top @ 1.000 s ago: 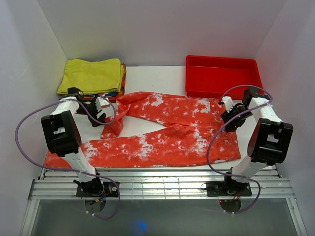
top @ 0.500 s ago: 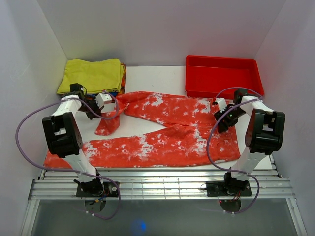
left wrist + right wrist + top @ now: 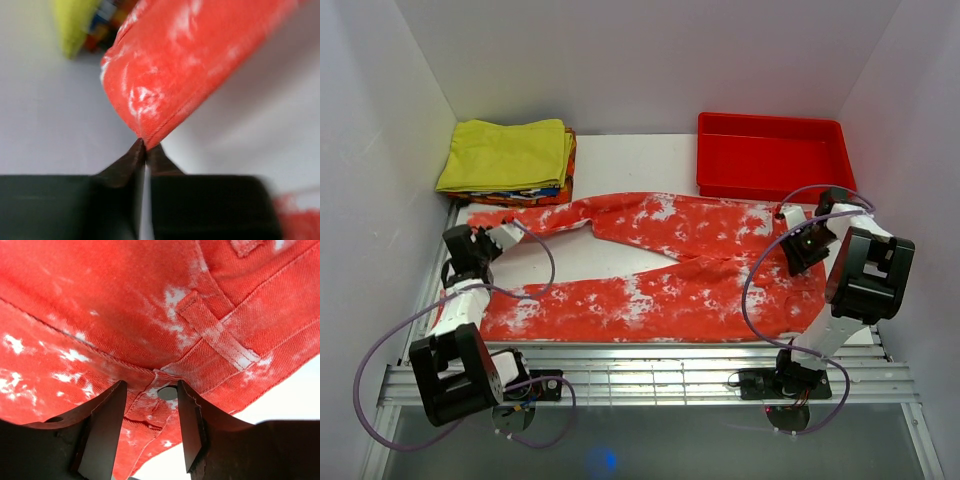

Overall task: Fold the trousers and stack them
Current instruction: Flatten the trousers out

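The trousers (image 3: 670, 260) lie spread across the table, red-orange with white blotches, waist at the right and both legs running left. The upper leg is stretched out straight toward the left. My left gripper (image 3: 498, 232) is at that leg's end. In the left wrist view its tips (image 3: 145, 146) are shut on the hem corner of the trousers (image 3: 165, 65). My right gripper (image 3: 798, 238) sits at the waistband. In the right wrist view it (image 3: 151, 386) stands open, its fingers either side of the waistband fold with the metal button (image 3: 167, 393).
A folded yellow garment (image 3: 510, 152) tops a pile of coloured cloths at the back left, also seen blurred in the left wrist view (image 3: 75, 25). A red plastic tray (image 3: 772, 152) stands at the back right. A metal rail (image 3: 640, 375) runs along the near edge.
My left gripper shut on the crumpled upper leg's end and swung it out left and toward me, pulling that leg straight. The right gripper shifted slightly right at the waistband, its jaws narrowing.
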Robot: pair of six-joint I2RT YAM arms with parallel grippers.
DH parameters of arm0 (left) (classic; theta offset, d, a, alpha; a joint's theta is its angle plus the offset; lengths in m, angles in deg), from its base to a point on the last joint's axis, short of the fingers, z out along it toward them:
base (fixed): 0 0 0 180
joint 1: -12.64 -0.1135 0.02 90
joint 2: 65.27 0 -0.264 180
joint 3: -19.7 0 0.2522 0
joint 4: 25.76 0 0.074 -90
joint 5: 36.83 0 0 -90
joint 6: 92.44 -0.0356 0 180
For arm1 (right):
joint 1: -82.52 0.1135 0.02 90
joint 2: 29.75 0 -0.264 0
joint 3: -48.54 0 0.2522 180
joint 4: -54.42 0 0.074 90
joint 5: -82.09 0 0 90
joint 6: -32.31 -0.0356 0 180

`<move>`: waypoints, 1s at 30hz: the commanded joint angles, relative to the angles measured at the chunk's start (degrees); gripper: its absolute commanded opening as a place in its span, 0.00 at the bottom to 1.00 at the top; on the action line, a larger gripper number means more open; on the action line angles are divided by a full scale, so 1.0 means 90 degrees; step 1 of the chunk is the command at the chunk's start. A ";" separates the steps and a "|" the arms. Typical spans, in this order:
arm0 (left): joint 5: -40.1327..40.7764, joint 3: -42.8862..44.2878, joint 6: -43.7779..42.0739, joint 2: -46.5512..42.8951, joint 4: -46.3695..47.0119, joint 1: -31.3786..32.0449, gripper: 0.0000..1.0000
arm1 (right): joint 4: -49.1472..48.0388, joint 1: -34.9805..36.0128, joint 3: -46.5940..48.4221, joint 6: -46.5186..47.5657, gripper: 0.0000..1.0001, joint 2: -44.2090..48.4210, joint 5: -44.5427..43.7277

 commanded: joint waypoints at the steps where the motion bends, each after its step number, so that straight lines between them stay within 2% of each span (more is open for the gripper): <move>1: 0.0638 -0.0911 -0.0525 0.0300 0.0314 -0.0132 0.29 | 0.0215 -0.0580 -0.0296 0.0499 0.51 -0.0036 -0.0977; 2: 0.0639 -0.0922 -0.0428 0.0446 -0.0286 -0.0171 0.52 | 0.0302 -0.0658 -0.0257 0.0568 0.51 -0.0007 -0.0977; 4: 0.0465 -0.0504 -0.0165 0.0826 -0.1158 -0.0356 0.59 | 0.0458 -0.0834 -0.0218 0.0744 0.52 0.0052 -0.0939; 5: 0.0270 -0.0260 -0.0019 0.0906 -0.1964 -0.0444 0.61 | 0.0517 -0.0874 -0.0237 0.0909 0.51 0.0091 -0.0919; 7: -0.0462 0.0482 0.0382 0.0984 -0.2585 -0.0717 0.64 | 0.0673 -0.0932 -0.0315 0.1115 0.51 0.0237 -0.0861; 8: -0.0744 0.0736 0.0461 0.0956 -0.3148 -0.0892 0.65 | 0.0722 -0.0923 -0.0422 0.1338 0.52 0.0296 -0.0821; 11: -0.1702 0.1703 0.0812 0.0819 -0.3931 -0.1050 0.66 | 0.0985 -0.0923 -0.0472 0.1652 0.52 0.0501 -0.0490; 16: -0.2777 0.3030 0.1786 0.1101 -0.4559 -0.0933 0.66 | 0.1551 -0.0913 0.0162 0.1780 0.53 0.0560 0.0445; 19: -0.2934 0.3364 0.2451 0.1715 -0.4648 -0.0689 0.58 | 0.1786 -0.0894 0.0649 0.1673 0.50 0.0541 0.0915; 23: -0.2877 0.3463 0.3280 0.2448 -0.4405 -0.0387 0.54 | 0.1777 -0.0816 0.0973 0.1351 0.44 0.0502 0.1297; 25: -0.2799 0.3395 0.3575 0.2741 -0.4190 -0.0318 0.53 | 0.1719 -0.0699 0.0974 0.1117 0.40 0.0414 0.1308; 30: -0.1941 0.3219 0.4250 0.3395 -0.3496 -0.0181 0.51 | 0.0871 -0.0493 0.0545 0.0541 0.34 0.0083 0.0908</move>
